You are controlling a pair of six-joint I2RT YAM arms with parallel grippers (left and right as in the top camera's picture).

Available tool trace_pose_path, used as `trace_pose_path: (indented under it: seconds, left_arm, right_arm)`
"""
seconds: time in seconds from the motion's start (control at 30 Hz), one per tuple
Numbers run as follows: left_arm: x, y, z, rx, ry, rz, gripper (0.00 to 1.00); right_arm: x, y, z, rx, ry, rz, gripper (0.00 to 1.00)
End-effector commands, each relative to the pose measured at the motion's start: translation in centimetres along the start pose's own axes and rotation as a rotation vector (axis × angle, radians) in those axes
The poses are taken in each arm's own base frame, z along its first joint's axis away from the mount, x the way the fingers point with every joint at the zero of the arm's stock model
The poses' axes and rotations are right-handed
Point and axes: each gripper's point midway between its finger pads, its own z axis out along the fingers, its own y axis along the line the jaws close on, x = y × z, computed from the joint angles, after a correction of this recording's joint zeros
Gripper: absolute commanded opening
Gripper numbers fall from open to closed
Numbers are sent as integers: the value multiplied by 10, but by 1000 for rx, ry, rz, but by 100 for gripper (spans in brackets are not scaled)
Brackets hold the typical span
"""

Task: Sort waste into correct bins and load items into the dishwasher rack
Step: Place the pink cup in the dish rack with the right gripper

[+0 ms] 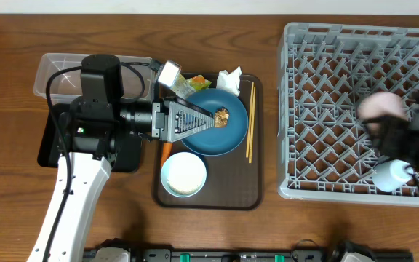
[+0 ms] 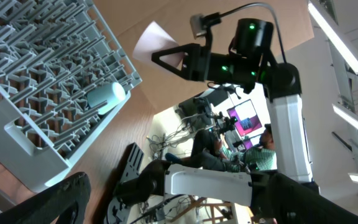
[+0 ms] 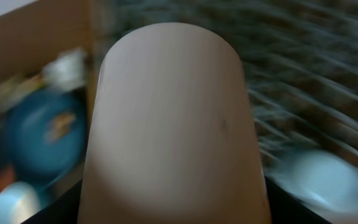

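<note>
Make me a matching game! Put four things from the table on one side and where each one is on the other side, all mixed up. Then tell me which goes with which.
Things
1. white bowl
2. brown food scrap
3. chopsticks
4. pale cup lying on its side

Places
A. in the grey rack
B. on the blue plate
C. along the right edge of the brown tray
D. on the brown tray, at the end nearest the robot

Pairs: 1-D, 2-B, 3-C, 4-A
</note>
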Motion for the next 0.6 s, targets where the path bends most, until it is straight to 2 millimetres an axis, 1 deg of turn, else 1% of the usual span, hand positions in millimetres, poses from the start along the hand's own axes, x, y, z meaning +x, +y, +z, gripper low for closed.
trace_pose_path:
  seconds: [0.0,0.1,0.17,0.27,0.43,0.57]
  left_arm:
    - [-1,-7,0,15,6,19,92]
    - [-1,-7,0,15,6,19,91]
    - [-1,-7,0,15,6,18,91]
    - [-1,-7,0,15,6,18,92]
    - [-1,-7,0,15,6,18,91]
    - [-1,-7,0,15,6,19,92]
  right_arm:
    - [-2,-74,-7,312,-18,217,57]
    - [3,-112,-10,444,-12,358,57]
    - [6,-132,-10,504,-1,436,57]
    - [13,-154,-4,548,35,527,57]
    - [28,-187,12,594,126,635,56]
    - [42,-206,31,600,221,706,57]
